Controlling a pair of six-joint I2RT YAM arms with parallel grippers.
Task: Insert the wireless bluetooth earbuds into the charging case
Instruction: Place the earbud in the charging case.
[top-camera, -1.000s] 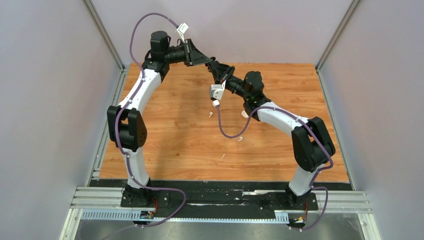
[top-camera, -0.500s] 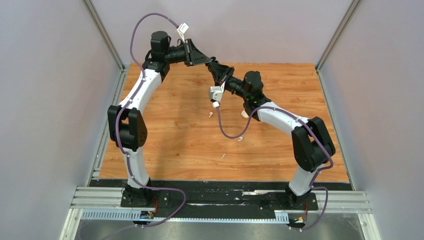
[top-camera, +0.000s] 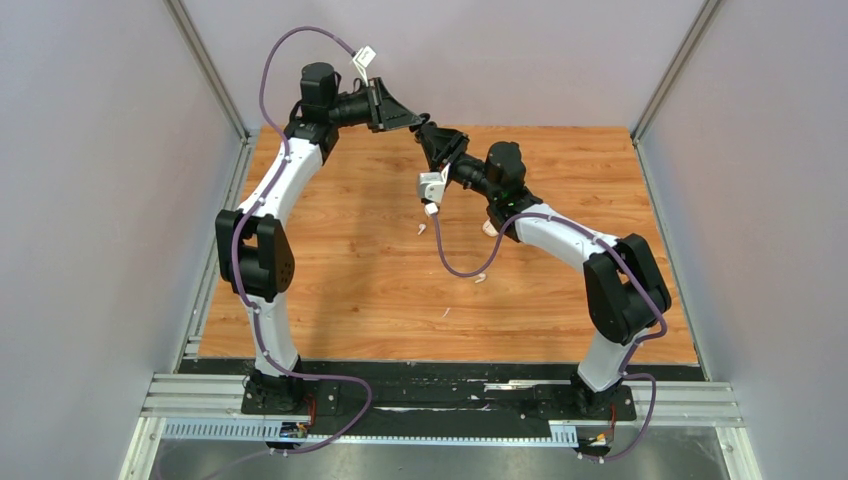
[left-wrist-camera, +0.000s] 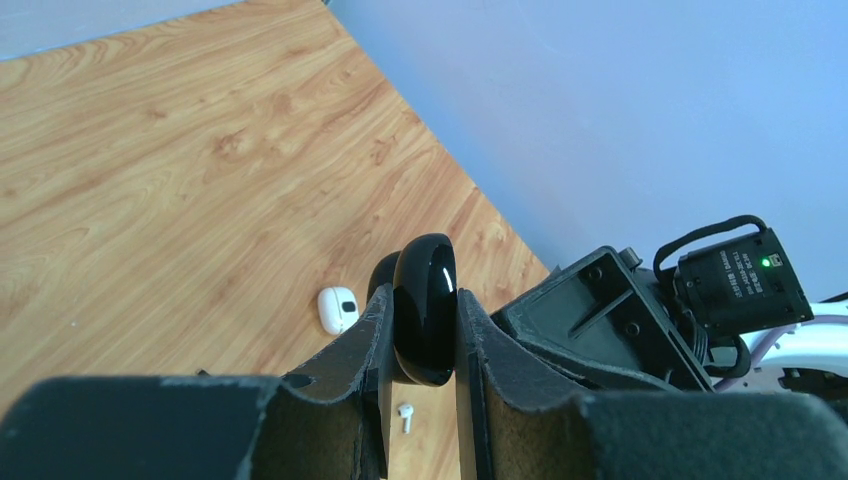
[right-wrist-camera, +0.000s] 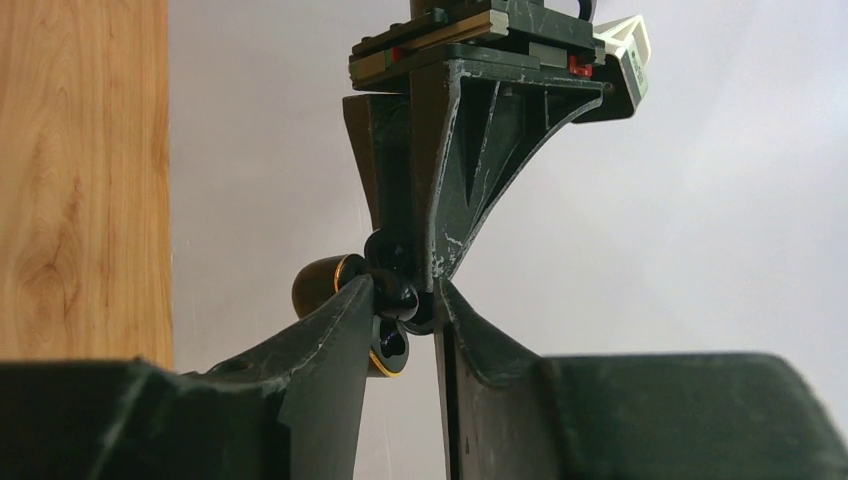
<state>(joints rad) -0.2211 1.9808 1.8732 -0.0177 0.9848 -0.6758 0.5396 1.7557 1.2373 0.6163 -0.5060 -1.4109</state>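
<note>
My left gripper (left-wrist-camera: 423, 297) is shut on a glossy black charging case (left-wrist-camera: 425, 330) and holds it in the air at the back of the table (top-camera: 330, 280). In the right wrist view the case shows gold rims (right-wrist-camera: 392, 352) and looks open. My right gripper (right-wrist-camera: 403, 285) meets it tip to tip and is opening on a small black earbud (right-wrist-camera: 397, 296) at the case's mouth. In the top view the left gripper (top-camera: 410, 119) and the right gripper (top-camera: 431, 134) touch. One white earbud (left-wrist-camera: 405, 416) lies on the table below. The other black earbud is not visible.
A white charging case (left-wrist-camera: 338, 309) lies on the wood, partly hidden by the right arm in the top view (top-camera: 490, 228). White earbuds lie at mid-table (top-camera: 421, 229) and nearer (top-camera: 480, 278). A tiny white fleck (top-camera: 445, 313) lies toward the front. Grey walls enclose the table.
My right gripper has barely moved. The left arm and the things on the table have not moved.
</note>
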